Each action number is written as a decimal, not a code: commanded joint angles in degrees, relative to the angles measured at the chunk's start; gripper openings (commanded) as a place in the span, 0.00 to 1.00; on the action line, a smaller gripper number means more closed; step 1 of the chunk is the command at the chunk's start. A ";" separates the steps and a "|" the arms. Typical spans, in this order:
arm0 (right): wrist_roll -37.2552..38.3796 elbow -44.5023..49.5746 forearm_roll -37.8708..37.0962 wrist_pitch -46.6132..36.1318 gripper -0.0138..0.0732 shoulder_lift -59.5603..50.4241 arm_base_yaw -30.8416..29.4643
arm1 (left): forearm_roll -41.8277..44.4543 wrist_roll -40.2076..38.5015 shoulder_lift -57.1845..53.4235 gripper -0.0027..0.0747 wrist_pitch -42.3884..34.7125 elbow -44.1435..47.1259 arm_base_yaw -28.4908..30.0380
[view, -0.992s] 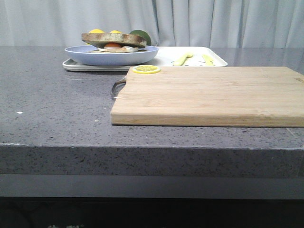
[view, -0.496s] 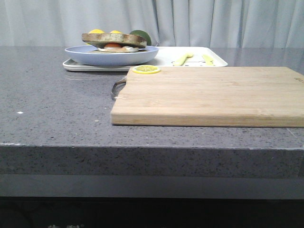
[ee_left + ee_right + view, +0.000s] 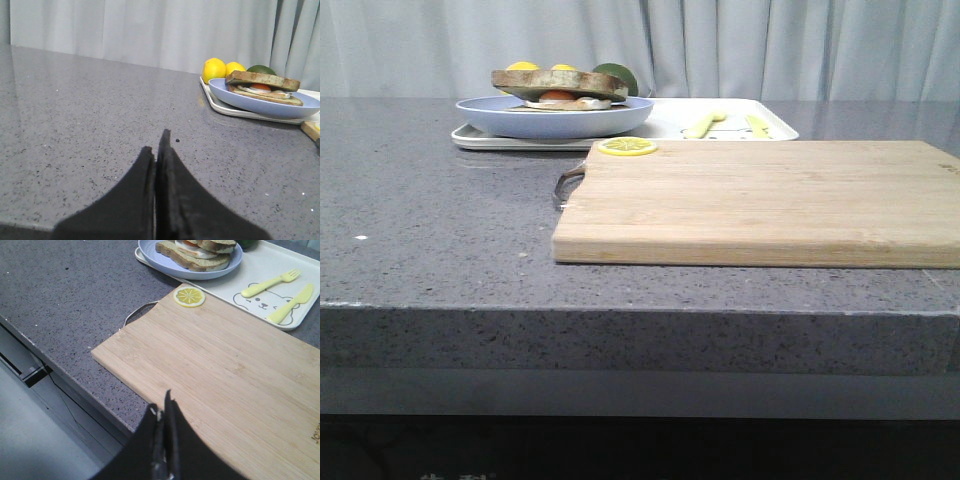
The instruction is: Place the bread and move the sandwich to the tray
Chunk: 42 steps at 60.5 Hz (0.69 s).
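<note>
Nothing moves since before: sandwich (image 3: 560, 88) sits on plate (image 3: 554, 116) at tray's (image 3: 720, 128) left end; both pincers (image 3: 156, 150) (image 3: 165, 407) are pressed together, empty; task looks done.

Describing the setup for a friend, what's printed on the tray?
A bear face outline on the white tray, clearest in the right wrist view.

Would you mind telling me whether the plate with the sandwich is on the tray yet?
On it: the plate with the sandwich rests on the tray's end.
</note>
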 commanded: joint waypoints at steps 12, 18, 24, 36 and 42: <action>-0.20 -1.38 -0.01 -3.89 0.08 -0.04 -0.02 | 1.50 -0.92 -1.30 0.01 -5.63 0.28 0.10; -0.20 -1.38 -0.01 -3.89 0.08 -0.04 -0.02 | 1.50 -0.92 -1.30 0.01 -6.35 0.28 0.10; -0.20 -1.38 -0.01 -3.89 0.08 -0.04 -0.02 | 1.76 -0.82 -1.30 0.01 -7.73 0.28 0.10; -0.20 -1.38 -0.01 -3.89 0.08 -0.04 -0.02 | 1.76 -0.82 -1.30 0.01 -8.80 0.28 0.10; -0.20 -1.38 -0.01 -3.89 0.08 -0.04 -0.02 | 1.76 -0.82 -1.30 0.01 -8.68 0.28 -0.12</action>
